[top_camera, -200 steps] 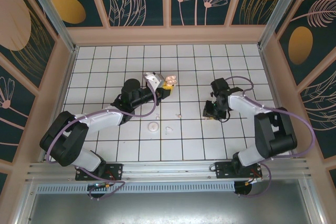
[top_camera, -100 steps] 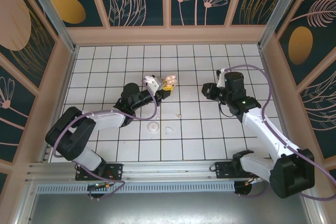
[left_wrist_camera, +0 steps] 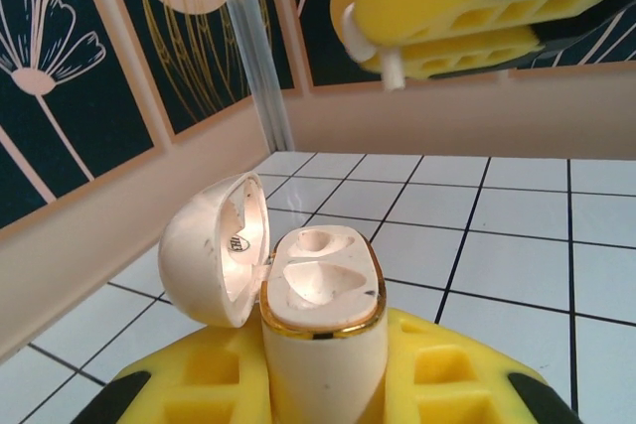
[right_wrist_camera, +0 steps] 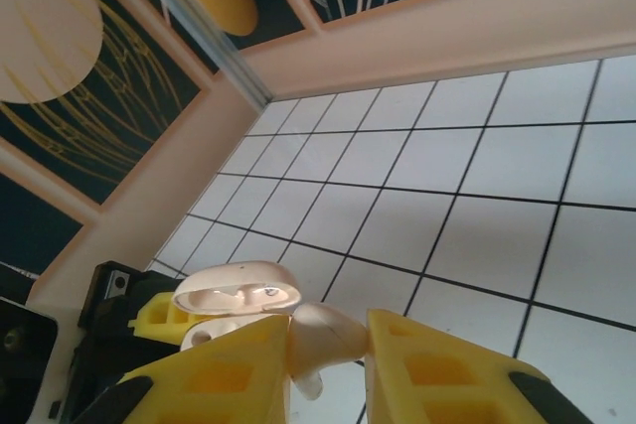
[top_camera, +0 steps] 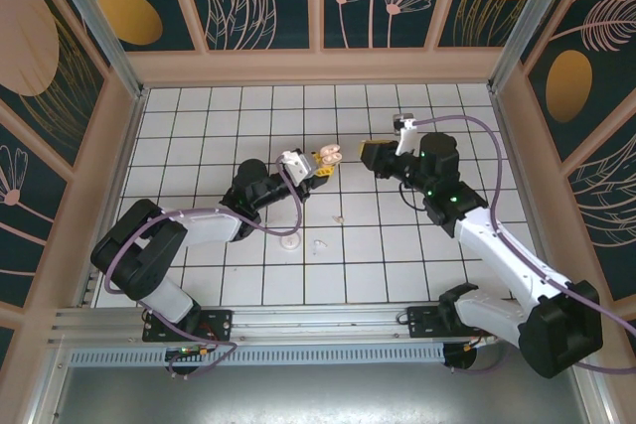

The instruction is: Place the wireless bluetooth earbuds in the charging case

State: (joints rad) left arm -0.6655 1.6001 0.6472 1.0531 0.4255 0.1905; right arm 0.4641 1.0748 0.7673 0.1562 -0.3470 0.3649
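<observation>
Case x1 held by L gripper; earbud x1 held by R gripper

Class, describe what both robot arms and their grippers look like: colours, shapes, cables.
The left arm and right arm have white shells, black joints and a lilac cable each. The left gripper and right gripper carry yellow hollow-celled pads.

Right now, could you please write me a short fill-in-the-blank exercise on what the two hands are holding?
1. The left hand grips the charging case, whose lid stands ____.
2. Between its yellow pads, the right hand pinches one ____.
3. Both sockets inside the case are ____.

Missing words: open; earbud; empty.
</observation>
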